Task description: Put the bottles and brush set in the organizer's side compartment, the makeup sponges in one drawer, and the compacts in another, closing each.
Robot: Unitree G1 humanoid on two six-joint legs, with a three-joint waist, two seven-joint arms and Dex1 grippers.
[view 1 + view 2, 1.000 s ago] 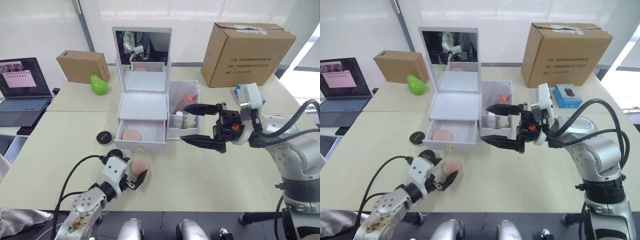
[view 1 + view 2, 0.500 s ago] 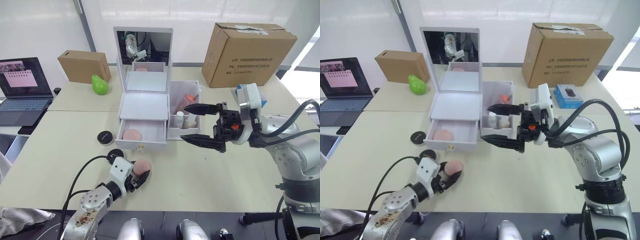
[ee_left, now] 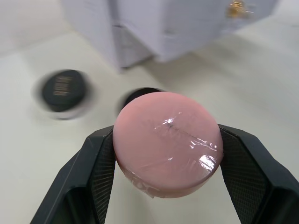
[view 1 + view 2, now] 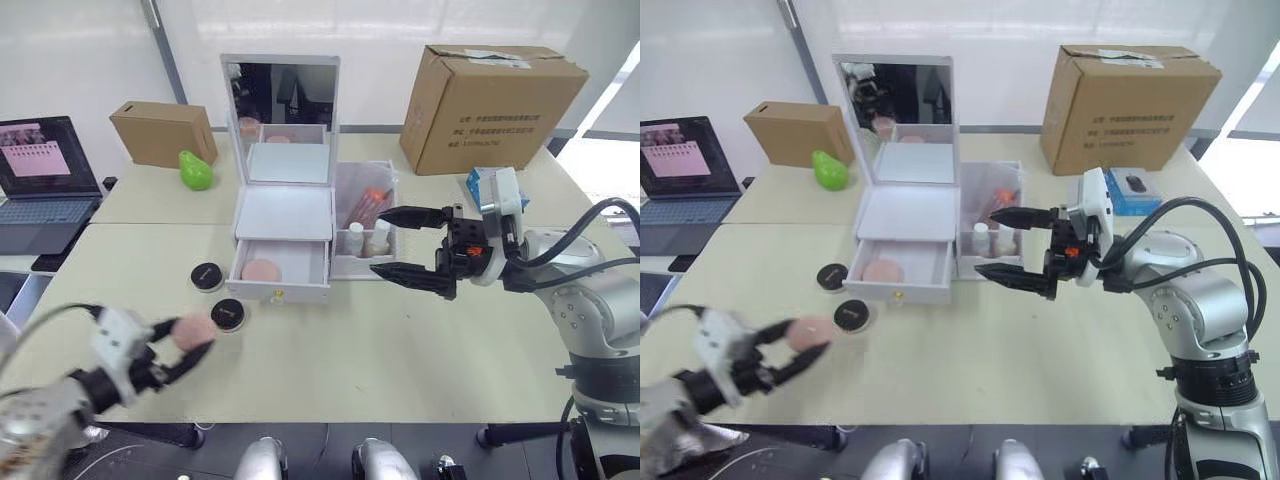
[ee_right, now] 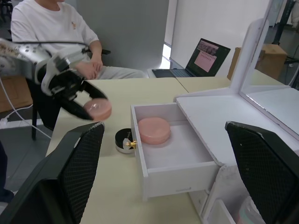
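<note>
My left gripper (image 3: pixel 166 154) pinches one of the makeup sponges (image 3: pixel 167 140) between its two black fingers (image 3: pixel 100 163). It is a flat, round, pale pink puff, and its face glints as though wrapped in clear film. I hold it above the surface (image 4: pixel 420 340), off the near-left corner of the organizer (image 4: pixel 285 215) and close to the nearer of the two compacts (image 4: pixel 229 314). That round black case lies on the surface in front of the open drawer, and the other compact (image 4: pixel 207 275) lies just beside the drawer's left edge.

The organizer is a white plastic box with its mirror lid (image 4: pixel 280 95) standing upright. One drawer (image 5: pixel 170 149) with a gold knob (image 4: pixel 279 295) is pulled out, and the second sponge (image 5: pixel 154 130) lies flat inside it, toward its left half. The side compartment (image 4: pixel 365 225) on the organizer's right holds small white-capped bottles (image 4: pixel 357 238) upright at the front, with the brush set (image 4: pixel 372 203) and its pink-orange handles leaning behind them.

My right gripper (image 4: pixel 395 243) hangs in the air just to the right of the side compartment with its fingers spread wide and nothing between them.

A large cardboard box (image 4: pixel 490 95) sits at the far right, a smaller one (image 4: pixel 163 133) at the far left with a green pear-shaped object (image 4: pixel 197 170) beside it, and an open laptop (image 4: pixel 45 185) further left. In the right wrist view a person in a white shirt (image 5: pixel 51 32) sits beyond the surface.
</note>
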